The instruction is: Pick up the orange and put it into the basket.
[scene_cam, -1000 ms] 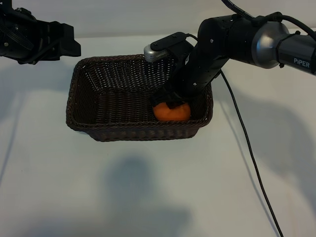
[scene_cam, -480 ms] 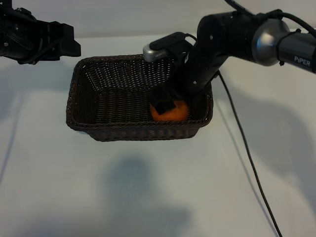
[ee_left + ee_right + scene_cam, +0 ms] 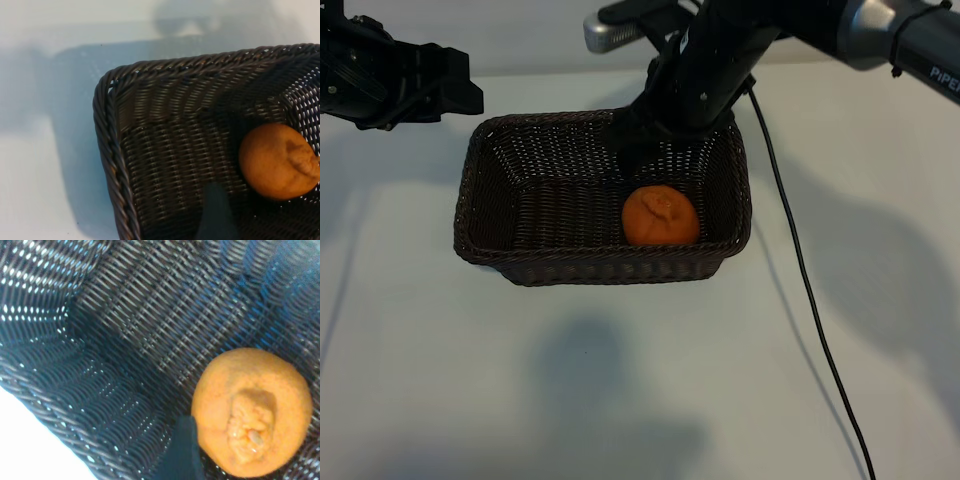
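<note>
The small round orange fruit [image 3: 661, 217] is seen lying free in the dark brown woven wicker basket [image 3: 480, 180]. Right gripper [image 3: 630, 140] fingers are spread, nothing held, above it. Left gripper parked at far-left; finger state cannot be told.

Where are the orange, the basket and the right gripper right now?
orange [image 3: 661, 217]: exterior view, middle of the fruit's top.
basket [image 3: 600, 266]: exterior view, near braided rim.
right gripper [image 3: 632, 136]: exterior view, dark tip of the fingers above the basket.
</note>
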`<state>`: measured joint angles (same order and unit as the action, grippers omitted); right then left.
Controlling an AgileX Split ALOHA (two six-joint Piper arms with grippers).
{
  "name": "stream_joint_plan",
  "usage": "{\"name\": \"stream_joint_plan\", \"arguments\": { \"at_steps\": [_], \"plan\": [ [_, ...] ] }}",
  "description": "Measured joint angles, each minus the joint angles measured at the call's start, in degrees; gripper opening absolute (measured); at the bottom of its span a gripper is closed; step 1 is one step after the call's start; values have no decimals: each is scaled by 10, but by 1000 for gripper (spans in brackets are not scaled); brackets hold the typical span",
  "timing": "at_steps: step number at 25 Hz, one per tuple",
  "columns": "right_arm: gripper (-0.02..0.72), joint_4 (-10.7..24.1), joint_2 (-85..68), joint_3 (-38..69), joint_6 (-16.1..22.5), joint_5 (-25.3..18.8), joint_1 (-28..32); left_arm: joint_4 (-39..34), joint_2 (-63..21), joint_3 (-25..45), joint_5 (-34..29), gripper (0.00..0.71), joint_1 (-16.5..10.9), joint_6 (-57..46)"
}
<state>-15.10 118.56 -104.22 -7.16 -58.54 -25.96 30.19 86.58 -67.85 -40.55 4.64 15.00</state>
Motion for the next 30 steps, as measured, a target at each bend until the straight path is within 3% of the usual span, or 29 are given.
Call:
{"name": "stream_joint_plan", "arguments": {
  "at_steps": [9,19,30],
  "plan": [
    [596,72,-33,-37,20,-82,1,0,0,0,0,518,0,4],
    [594,140,-99,-37,54,-113,6,0,0,0,0,518,0,6],
    [594,143,-101,-38,76,-114,16,0,0,0,0,518,0,9]
  ]
}}
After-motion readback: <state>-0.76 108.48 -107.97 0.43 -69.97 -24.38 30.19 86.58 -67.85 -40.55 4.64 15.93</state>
